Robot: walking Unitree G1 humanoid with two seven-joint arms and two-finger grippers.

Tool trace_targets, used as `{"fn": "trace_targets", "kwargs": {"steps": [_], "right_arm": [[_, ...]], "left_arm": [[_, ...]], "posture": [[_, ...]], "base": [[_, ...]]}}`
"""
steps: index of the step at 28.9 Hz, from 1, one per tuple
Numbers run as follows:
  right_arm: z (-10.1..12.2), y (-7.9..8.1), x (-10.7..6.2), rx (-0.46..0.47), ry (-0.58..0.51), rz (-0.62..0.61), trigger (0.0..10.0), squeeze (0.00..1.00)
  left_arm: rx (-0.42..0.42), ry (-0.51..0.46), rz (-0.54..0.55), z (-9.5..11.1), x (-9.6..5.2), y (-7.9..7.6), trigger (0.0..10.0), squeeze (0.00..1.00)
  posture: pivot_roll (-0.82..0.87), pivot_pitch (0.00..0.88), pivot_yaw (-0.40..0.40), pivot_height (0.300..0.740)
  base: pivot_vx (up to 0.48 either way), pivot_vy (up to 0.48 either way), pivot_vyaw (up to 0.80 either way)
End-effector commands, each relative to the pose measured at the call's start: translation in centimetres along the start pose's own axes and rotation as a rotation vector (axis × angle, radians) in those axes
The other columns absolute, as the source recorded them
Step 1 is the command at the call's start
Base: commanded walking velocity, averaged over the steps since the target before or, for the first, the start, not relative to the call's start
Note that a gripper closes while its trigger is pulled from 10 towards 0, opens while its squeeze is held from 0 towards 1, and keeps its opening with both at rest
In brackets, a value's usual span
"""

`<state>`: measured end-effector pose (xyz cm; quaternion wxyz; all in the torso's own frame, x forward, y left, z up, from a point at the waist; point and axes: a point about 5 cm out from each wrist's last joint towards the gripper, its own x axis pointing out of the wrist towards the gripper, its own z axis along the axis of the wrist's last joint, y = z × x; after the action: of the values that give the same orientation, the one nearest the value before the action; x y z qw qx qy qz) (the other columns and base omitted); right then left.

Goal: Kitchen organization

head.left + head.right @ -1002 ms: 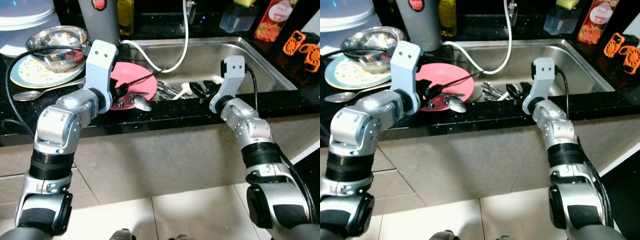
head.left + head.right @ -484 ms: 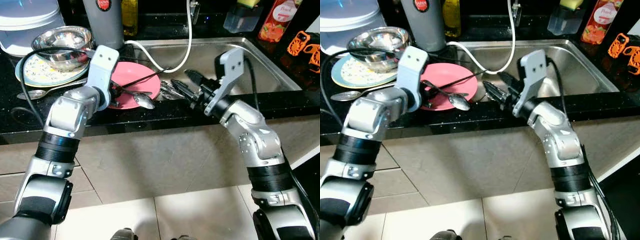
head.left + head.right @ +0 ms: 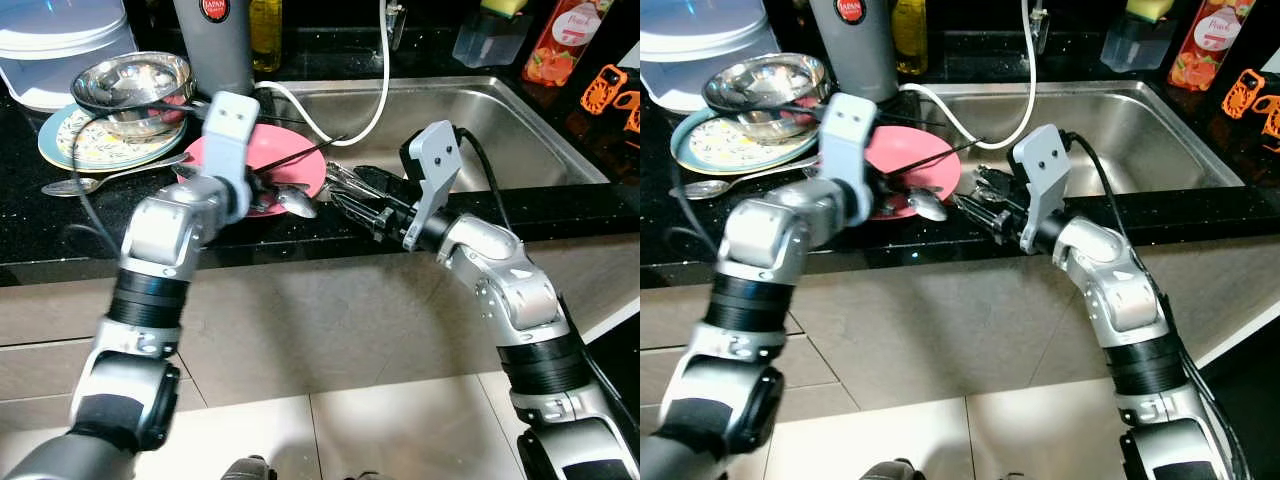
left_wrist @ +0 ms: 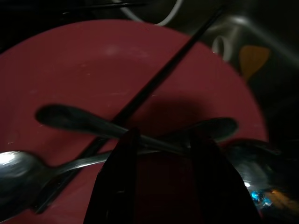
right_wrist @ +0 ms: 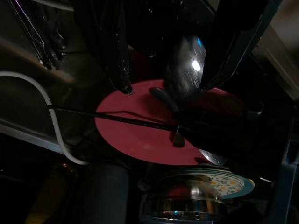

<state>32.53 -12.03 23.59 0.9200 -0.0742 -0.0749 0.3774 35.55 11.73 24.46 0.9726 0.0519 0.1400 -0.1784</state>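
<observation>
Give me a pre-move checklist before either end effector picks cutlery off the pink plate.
1. Left end effector over the pink plate, fingers apart around crossed spoon handles: ok.
2. Right end effector open, aimed at the spoon at the plate's edge: ok.
3. Spoon actually gripped by either: not ok, none held yet.
4. Black chopstick lying across the cutlery could be dragged: not ok.
5. White hose away from both arms: ok.
</observation>
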Motion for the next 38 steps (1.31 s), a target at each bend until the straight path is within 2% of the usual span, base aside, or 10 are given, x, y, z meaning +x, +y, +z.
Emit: {"fn": "trace_targets", "kwargs": {"steps": [1,5,12,14,20,23,28,30,33,38], "right_arm": [[0.1,-0.1,0.0,-0.007,0.003,-0.008,10.0,0.00],[0.1,-0.3,0.1,0.001,0.001,-0.021,10.0,0.00],[0.1,-0.3,-0.1,0.001,0.000,-0.022,10.0,0.00],[0.1,-0.4,-0.3,0.001,0.003,-0.027,10.0,0.00],[0.0,-0.4,-0.4,0.000,0.003,-0.032,10.0,0.00],[0.3,-0.2,-0.2,-0.001,-0.011,-0.015,10.0,0.00],[0.4,0.0,0.1,0.003,-0.021,0.001,10.0,0.00],[0.4,0.0,0.1,0.003,-0.021,0.001,10.0,0.00],[0.5,0.3,0.5,0.007,-0.025,0.015,10.0,0.00],[0.6,0.3,0.5,0.005,-0.024,0.018,10.0,0.00]], "left_arm": [[0.003,-0.013,-0.021,0.4,0.0,-0.6,10.0,0.00],[-0.078,0.026,0.005,-0.6,1.2,-0.5,10.0,0.00],[-0.197,0.016,0.018,-0.2,1.4,-0.5,10.0,0.00],[-0.279,-0.014,0.010,0.3,1.2,-0.6,10.0,0.00],[-0.274,-0.116,0.003,1.5,0.0,-1.2,10.0,0.00],[-0.332,-0.165,-0.056,1.3,-1.2,-2.3,10.0,0.00],[-0.424,-0.150,-0.063,0.5,-1.7,-3.0,10.0,0.00],[-0.424,-0.150,-0.063,0.5,-1.7,-3.0,10.0,0.00],[-0.529,-0.108,-0.007,-1.0,-1.0,-2.4,10.0,0.00],[-0.673,-0.052,0.014,-1.8,0.5,-1.4,10.0,0.00]], "posture": [[0.20,0.032,-0.013,0.740],[0.19,0.033,-0.011,0.740],[0.18,0.036,-0.008,0.740],[0.18,0.036,-0.008,0.740],[0.18,0.033,-0.009,0.740],[0.19,0.031,-0.013,0.740],[0.20,0.034,-0.021,0.740],[0.20,0.034,-0.021,0.740],[0.20,0.033,-0.032,0.740],[0.19,0.035,-0.032,0.740]], "base": [[0.000,0.000,0.00],[0.000,0.000,0.00],[0.000,0.000,0.00],[0.000,0.000,0.00],[0.000,0.000,0.00],[0.000,0.000,0.00],[0.000,0.000,0.00],[0.000,0.000,0.00],[0.000,0.000,0.00],[0.000,0.000,0.00]]}}
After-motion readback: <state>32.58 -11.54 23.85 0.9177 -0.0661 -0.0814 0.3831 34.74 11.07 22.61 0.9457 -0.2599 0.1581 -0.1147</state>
